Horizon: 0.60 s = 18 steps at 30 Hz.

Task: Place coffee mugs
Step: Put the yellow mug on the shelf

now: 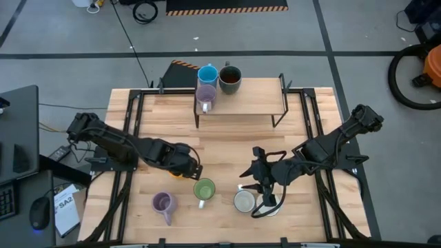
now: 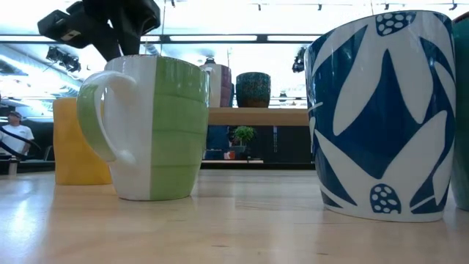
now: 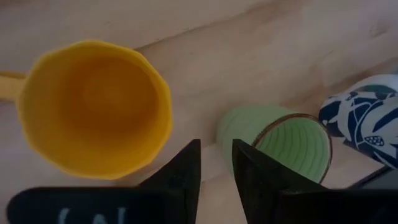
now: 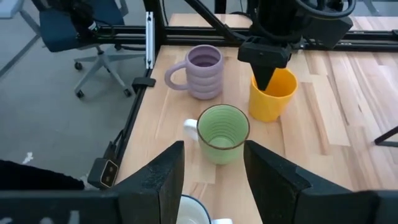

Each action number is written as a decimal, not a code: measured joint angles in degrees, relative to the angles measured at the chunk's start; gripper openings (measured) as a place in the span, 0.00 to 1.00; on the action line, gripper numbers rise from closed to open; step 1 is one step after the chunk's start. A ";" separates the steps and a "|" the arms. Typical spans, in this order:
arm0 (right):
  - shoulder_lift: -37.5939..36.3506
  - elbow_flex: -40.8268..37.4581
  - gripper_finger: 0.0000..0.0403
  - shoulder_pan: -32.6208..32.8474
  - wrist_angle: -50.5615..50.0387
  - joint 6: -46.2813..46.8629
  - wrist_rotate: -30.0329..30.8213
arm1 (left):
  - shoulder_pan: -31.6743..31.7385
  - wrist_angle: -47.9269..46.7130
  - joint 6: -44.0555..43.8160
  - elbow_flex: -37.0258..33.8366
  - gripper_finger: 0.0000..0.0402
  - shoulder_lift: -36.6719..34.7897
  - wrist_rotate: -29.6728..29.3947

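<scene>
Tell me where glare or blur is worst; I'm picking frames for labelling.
Low view: bright ceiling lights wash out the background, and the blue-patterned mug fills the right third of the frame. Left wrist view: soft focus on the orange mug and green mug. High and right wrist views: evenly lit.

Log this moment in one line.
left gripper: at orange mug rim | right gripper: over white mug | green mug: upright on table | shelf: three mugs
</scene>
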 joint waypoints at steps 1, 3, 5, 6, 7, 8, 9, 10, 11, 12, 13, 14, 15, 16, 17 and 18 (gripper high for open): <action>0.00 -0.01 0.43 0.02 0.00 -0.01 -0.02 | -0.23 -0.22 -0.19 0.00 0.23 0.00 -0.86; 0.00 -0.02 0.43 0.00 0.11 0.04 -0.32 | -0.42 -1.71 -0.35 0.00 0.22 0.00 -1.84; 0.02 -0.02 0.43 0.00 0.60 -0.02 -0.65 | -0.34 -4.07 -0.35 0.00 0.21 0.00 -2.37; 0.02 -0.02 0.43 0.00 0.78 -0.09 -0.65 | -0.17 -4.75 -0.17 0.00 0.21 0.00 -2.72; 0.02 -0.02 0.43 0.00 0.86 -0.11 -0.65 | -0.04 -5.15 0.00 0.00 0.21 0.00 -3.01; 0.02 -0.02 0.43 0.00 0.84 -0.10 -0.64 | 0.10 -5.25 0.32 0.00 0.21 0.00 -3.40; 0.02 -0.02 0.43 0.00 0.82 -0.10 -0.63 | 0.12 -4.97 1.17 0.00 0.22 0.00 -3.92; 0.02 -0.02 0.43 0.00 0.83 -0.11 -0.63 | 0.15 -4.62 1.74 0.00 0.23 0.00 -4.50; 0.02 -0.02 0.43 0.00 0.82 -0.10 -0.63 | 0.16 -4.52 2.15 0.00 0.24 0.00 -4.83; 0.02 -0.02 0.43 0.00 0.81 -0.10 -0.63 | 0.16 -4.61 2.60 0.00 0.26 0.02 -4.99; 0.02 -0.02 0.43 0.00 0.74 -0.10 -0.63 | 0.16 -4.52 2.65 0.00 0.28 0.15 -4.99; 0.02 -0.02 0.43 0.00 0.56 -0.11 -0.63 | 0.16 -3.68 2.96 0.00 0.30 0.57 -4.89; 0.02 -0.02 0.43 0.00 0.32 -0.11 -0.61 | 0.12 -1.67 4.03 0.00 0.31 0.80 -4.34; 0.02 -0.02 0.43 0.00 -0.04 -0.11 -0.61 | -0.06 0.99 5.93 -0.02 0.32 0.87 -3.66; 0.02 -0.02 0.43 0.00 -0.65 -0.11 -0.61 | -0.40 3.79 8.02 -0.01 0.33 0.81 -2.82; 0.02 -0.02 0.43 0.00 -1.18 -0.11 -0.60 | -0.79 6.43 9.77 0.04 0.34 0.71 -2.22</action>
